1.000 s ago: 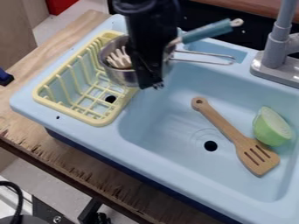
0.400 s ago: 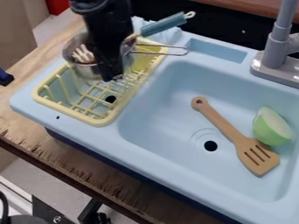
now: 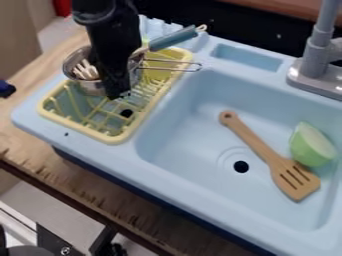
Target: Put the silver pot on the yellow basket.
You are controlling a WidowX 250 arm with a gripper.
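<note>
And the black two-finger gripper (image 3: 117, 95) has hold of the silver metal pot (image 3: 91, 86), fingers closed on its side; exact gap btwn them, can't tell. Pot's long axis runs L-R across the view, wire handle (image 3: 174, 69) pointing R, past the gripper! Bowl sits mostly L of the gripper, over the far-L part of the yellow plastic basket (image 3: 110, 137), which spreads below the fingertips. Teal handle (image 3: 174, 39) slants up R, beige fork-like piece (image 3: 85, 70) inside the pot. Well R of the gripper, nearer the cam: slotted wooden spatula (image 3: 262, 147) w/ a green-and-white toy piece (image 3: 310, 147) just beside it, both in the light-blue plastic sink (image 3: 194, 135).
</note>
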